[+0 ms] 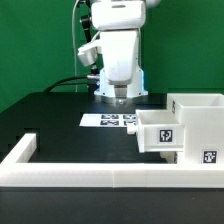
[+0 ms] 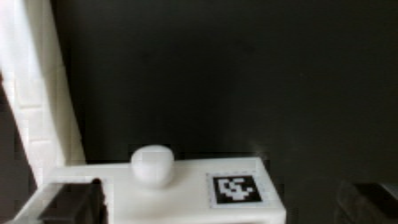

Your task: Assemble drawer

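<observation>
The hollow drawer shell (image 1: 196, 128) stands against the border rail (image 1: 100, 176), at the exterior view's right. One tray (image 1: 160, 131) sits partly inside the shell, its tagged front face and round knob (image 2: 153, 165) projecting toward the exterior view's left. The gripper (image 1: 121, 95) hangs just off the tray's knob end, above the bare black table. Its fingertips (image 2: 64, 205) show only as dark edges in the wrist view, apparently spread and empty, though how wide is unclear.

The step in hand looks like seating this tray fully. To do it well, bring the gripper down level with the tray front, press squarely near the knob, and push straight along the shell's opening. The rail braces the shell; an angled push could jam the tray.
</observation>
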Controlling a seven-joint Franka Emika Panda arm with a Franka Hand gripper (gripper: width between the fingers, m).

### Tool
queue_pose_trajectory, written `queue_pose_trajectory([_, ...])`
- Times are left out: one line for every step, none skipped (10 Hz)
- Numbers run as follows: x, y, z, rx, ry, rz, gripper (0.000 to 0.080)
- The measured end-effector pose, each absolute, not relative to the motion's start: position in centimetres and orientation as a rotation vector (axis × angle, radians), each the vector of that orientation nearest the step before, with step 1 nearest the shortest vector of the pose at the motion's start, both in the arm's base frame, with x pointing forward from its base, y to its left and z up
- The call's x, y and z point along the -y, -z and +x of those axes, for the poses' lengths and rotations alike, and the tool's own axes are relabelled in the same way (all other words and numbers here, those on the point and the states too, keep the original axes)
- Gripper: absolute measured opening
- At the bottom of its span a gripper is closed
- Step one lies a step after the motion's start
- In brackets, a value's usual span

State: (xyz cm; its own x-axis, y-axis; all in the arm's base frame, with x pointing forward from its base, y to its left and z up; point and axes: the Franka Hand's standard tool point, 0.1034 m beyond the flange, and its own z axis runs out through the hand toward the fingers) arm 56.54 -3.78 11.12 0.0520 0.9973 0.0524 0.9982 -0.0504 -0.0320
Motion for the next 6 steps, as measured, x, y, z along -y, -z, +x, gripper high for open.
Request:
queue_pose_trajectory([4.2,-11.0,56.5,2.133,0.039,-2.210,0.0648])
queue_pose_trajectory([5.1,-10.5,56.2,2.097,0.075,-2.201,0.0648])
queue_pose_trajectory([5.3,-9.0,56.4,2.069,0.123,-2.164,0.0648])
queue_pose_trajectory([5.3,-8.2,57.1,2.056,0.160,-2.131,0.0648])
queue_pose_trajectory([5.1,-7.5,58.1,2.050,0.206,-2.096,0.0648])
queue_pose_trajectory([4.2,-6.8,58.5,2.048,0.217,-2.080,0.0648])
